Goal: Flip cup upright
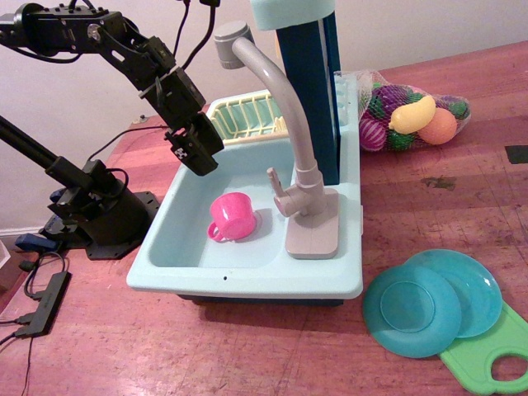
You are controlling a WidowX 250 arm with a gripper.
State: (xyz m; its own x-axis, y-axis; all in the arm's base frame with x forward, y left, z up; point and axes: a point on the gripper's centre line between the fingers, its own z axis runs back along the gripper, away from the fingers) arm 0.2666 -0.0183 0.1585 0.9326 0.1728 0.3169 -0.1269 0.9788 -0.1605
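Note:
The pink cup (233,216) sits on the floor of the light blue toy sink (165,247), left of the faucet base. Its wider end faces up and its small loop handle points to the front left, so it looks upright. My black gripper (198,155) hangs above the sink's back left corner, up and to the left of the cup and clear of it. Its jaws look apart and hold nothing.
A grey faucet (285,107) arches over the basin. A yellow dish rack (243,115) sits behind it. A net bag of toy food (412,120) lies at the back right. Two teal plates (429,301) and a green board (487,359) lie at the front right.

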